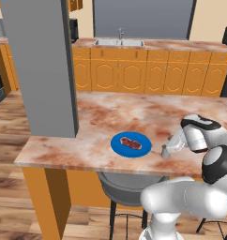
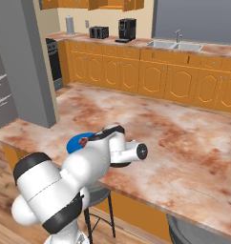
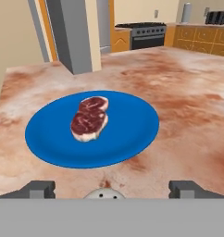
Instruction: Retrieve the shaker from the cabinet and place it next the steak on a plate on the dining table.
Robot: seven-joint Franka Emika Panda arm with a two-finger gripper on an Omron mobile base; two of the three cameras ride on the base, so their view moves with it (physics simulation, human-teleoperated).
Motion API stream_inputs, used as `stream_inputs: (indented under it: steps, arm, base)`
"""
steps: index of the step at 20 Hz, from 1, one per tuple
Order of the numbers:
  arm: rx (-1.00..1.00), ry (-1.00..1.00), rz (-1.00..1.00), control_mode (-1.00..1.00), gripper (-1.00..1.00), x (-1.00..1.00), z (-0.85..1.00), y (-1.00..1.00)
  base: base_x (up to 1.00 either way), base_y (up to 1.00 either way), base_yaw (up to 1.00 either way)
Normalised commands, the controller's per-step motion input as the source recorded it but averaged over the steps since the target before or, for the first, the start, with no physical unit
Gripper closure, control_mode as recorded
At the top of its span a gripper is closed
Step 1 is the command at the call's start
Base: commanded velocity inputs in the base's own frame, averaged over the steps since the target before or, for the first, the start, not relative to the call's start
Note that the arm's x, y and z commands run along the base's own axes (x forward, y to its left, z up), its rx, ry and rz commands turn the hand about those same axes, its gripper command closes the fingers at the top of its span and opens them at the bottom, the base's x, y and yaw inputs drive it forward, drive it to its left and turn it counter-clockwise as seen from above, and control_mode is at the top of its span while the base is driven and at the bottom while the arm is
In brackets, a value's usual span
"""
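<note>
On the marbled dining table lies a bright blue plate with the steak on it. In the hand view the plate and the steak are close ahead. The small grey shaker stands upright on the table just right of the plate, apart from its rim. Its metallic cap shows between my fingertips, which stand wide on either side without touching it. My gripper is open and low over the shaker. From the right, my arm covers most of the plate.
A tall grey pillar rises at the table's left end. A grey stool sits under the near edge. Behind is a counter with a sink, a toaster and a coffee machine. Orange wall cabinets hang above.
</note>
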Motion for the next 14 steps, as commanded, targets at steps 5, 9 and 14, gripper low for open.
stream_inputs:
  steps: [5, 9, 14]
  arm:
    - [0.0, -0.08, 0.0, -1.0, -1.0, -0.21, 0.02, -0.01]
    - [0.0, -0.17, 0.0, -1.0, -1.0, -0.4, 0.26, 0.0]
    - [0.0, -0.21, 0.02, -1.0, -1.0, -0.09, 0.48, 0.0]
  base:
    - [0.0, 0.0, 0.0]
    - [0.0, 0.0, 0.0]
    - [0.0, 0.0, 0.0]
